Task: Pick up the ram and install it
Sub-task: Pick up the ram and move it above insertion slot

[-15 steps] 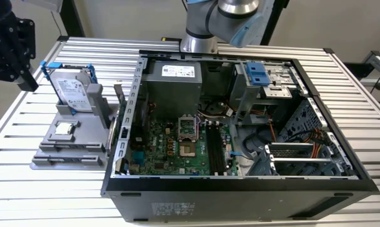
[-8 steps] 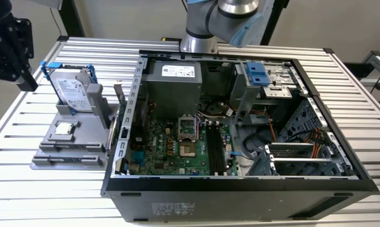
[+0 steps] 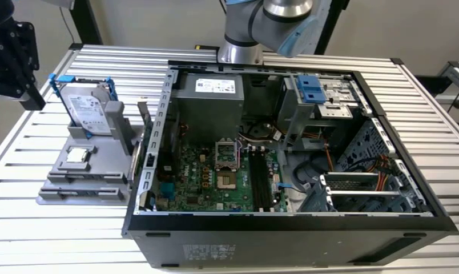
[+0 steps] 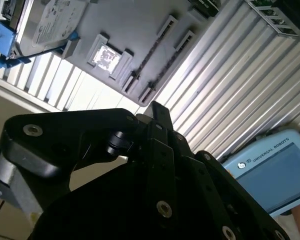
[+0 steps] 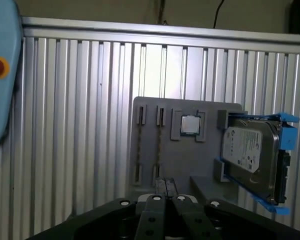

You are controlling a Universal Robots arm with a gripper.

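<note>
The ram (image 3: 136, 154) is a thin green stick standing on edge in the grey holder (image 3: 77, 171), in one of the long slots at the front. In the first wrist view it is an edge-on line (image 5: 159, 145) in one of the holder's long slots. My gripper (image 3: 28, 94) hangs at the exterior view's far left, above the table and away from the holder. Its black fingertips (image 5: 162, 187) are together with nothing between them. The motherboard's black slots (image 3: 260, 182) lie inside the open case (image 3: 290, 220).
On the holder stand a silver hard drive in a blue frame (image 3: 88, 108) and a small square processor chip (image 3: 77, 154). The ribbed metal table (image 3: 62, 240) carries everything. A blue pendant (image 4: 270, 170) lies beside the gripper in both wrist views.
</note>
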